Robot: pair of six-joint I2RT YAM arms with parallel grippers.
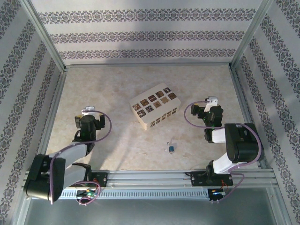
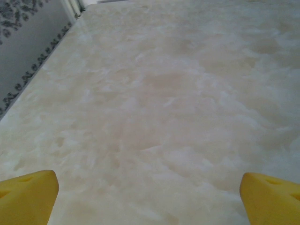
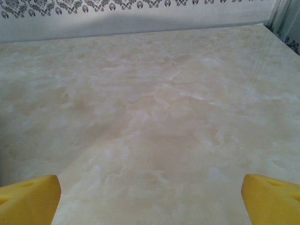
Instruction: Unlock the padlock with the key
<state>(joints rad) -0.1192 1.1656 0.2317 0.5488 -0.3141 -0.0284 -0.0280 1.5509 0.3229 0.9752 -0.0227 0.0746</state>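
Lying on the tabletop [image 1: 117,145] toward its near edge, the padlock [image 1: 171,148] sits nearer the right gripper [image 1: 212,101], in front of and left of it; the right gripper and the left gripper [image 1: 88,111] both gape empty.

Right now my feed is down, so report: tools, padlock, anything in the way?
Left tool open, empty. Right tool open, empty. Padlock on table, front centre, untouched. Cream box behind it, clear of both tools.

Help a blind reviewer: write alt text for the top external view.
A tiny blue padlock lies on the pale marbled table, nearer the viewer than a cream patterned box. The left gripper and right gripper flank them, open and empty.
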